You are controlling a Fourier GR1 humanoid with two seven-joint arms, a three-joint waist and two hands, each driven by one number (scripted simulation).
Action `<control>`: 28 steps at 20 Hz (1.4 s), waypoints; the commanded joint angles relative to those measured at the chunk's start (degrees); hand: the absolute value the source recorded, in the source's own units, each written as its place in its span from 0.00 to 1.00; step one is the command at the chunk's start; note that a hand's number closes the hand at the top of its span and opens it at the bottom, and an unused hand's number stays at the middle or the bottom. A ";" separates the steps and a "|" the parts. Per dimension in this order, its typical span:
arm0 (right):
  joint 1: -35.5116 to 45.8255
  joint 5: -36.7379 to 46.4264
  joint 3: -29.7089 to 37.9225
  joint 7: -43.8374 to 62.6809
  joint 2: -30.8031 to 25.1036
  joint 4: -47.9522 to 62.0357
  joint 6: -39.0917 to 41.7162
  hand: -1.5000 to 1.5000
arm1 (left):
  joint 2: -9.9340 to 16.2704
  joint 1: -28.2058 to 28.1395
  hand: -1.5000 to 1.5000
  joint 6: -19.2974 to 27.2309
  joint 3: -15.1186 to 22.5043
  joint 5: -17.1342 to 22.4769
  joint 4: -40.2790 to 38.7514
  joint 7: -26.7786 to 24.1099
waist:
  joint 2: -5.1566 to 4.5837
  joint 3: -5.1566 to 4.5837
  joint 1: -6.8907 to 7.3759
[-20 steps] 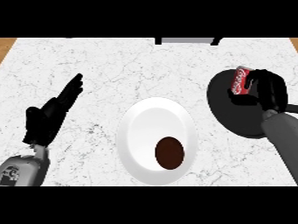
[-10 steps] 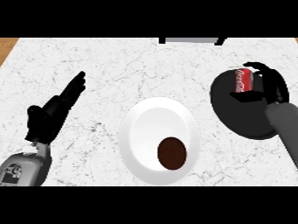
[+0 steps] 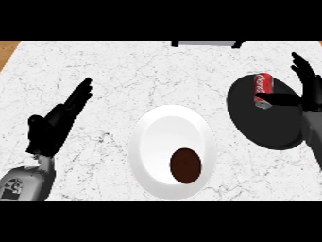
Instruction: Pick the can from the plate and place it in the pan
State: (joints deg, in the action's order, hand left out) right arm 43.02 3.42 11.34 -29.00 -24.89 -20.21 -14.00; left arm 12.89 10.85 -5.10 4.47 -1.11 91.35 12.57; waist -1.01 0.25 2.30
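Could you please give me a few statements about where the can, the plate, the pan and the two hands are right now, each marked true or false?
1. The can lies in the pan. True.
2. The right hand has its fingers curled round the can. False: the fingers are straight and the hand is open beside it.
3. The plate holds a dark brown item. True.
4. The left hand rests on the plate. False: it is open over the counter, left of the plate.
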 commanded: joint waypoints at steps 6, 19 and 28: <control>-6.97 -5.63 5.71 -14.37 -5.90 5.80 19.92 0.00 | -1.99 -2.84 0.50 1.72 1.60 -3.06 0.11 -1.66 | 0.42 -0.08 -1.04; -16.58 -5.45 6.22 -30.87 -7.48 6.28 27.70 0.00 | -2.11 -2.29 0.50 -1.11 -1.44 -2.45 -1.95 -2.98 | 0.73 -0.16 -1.73; -27.87 -7.42 5.36 -32.58 -4.48 -4.33 27.51 0.00 | -0.87 -1.76 0.50 -2.74 -4.33 -2.27 -1.37 -2.18 | 1.04 -0.25 -2.47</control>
State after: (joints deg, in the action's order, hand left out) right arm 19.39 -3.55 17.02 -56.14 -30.75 -21.77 11.50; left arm 11.83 7.93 -7.16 1.24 -3.26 91.20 10.77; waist -0.01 0.01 0.01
